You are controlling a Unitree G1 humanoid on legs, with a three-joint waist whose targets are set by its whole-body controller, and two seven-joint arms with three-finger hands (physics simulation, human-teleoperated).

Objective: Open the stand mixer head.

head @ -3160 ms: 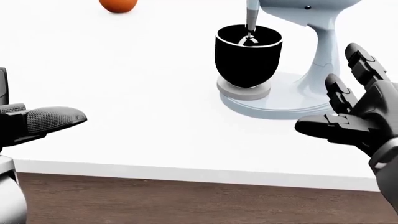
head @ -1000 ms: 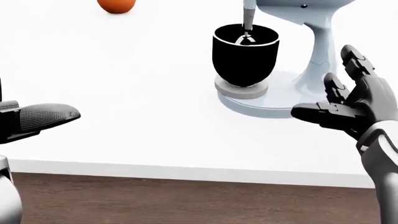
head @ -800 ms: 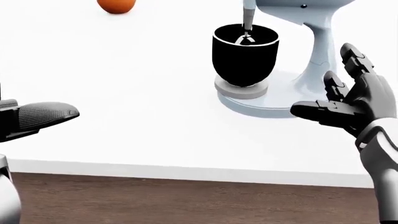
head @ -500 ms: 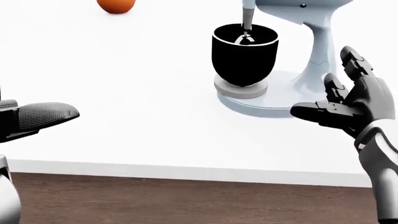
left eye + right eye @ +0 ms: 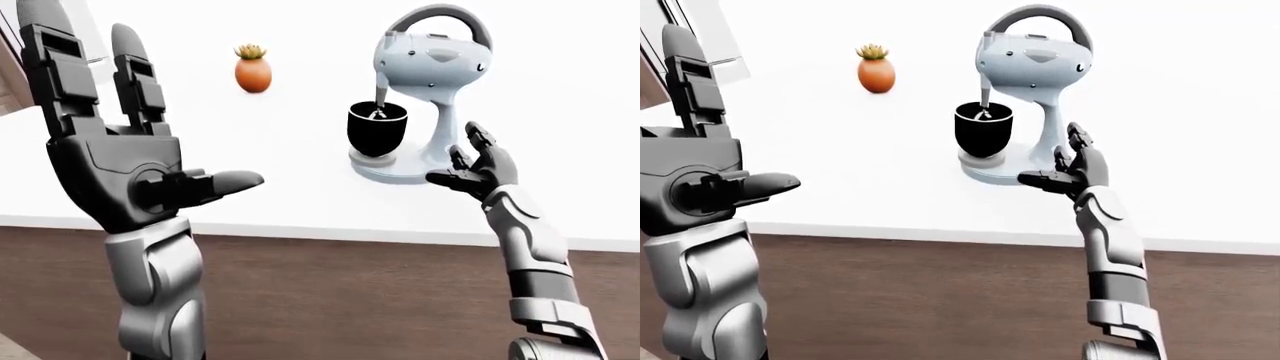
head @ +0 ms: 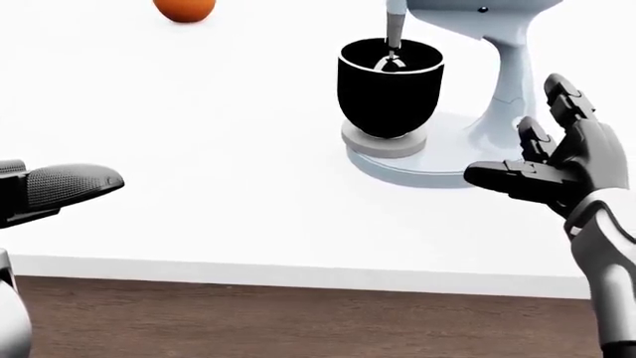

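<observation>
A pale blue stand mixer [image 5: 432, 56] stands on the white counter [image 5: 300, 150], its head down over a black bowl [image 5: 376, 128] with the beater inside. The bowl also shows in the head view [image 6: 390, 88]. My right hand [image 5: 472, 166] is open with fingers spread, held just right of the mixer's base [image 6: 427, 168] and below its head, touching nothing. It also shows in the head view [image 6: 549, 165]. My left hand [image 5: 120, 157] is open and raised at the left of the left-eye view, far from the mixer.
An orange pot with a small plant [image 5: 252, 72] stands at the upper left of the counter. The counter's white edge [image 6: 298, 277] runs across the bottom of the head view, with dark wood cabinet fronts [image 5: 350, 300] below.
The right hand has drifted slightly toward the mixer base and stays open. The view has shifted very slightly. The mixer head has not moved.
</observation>
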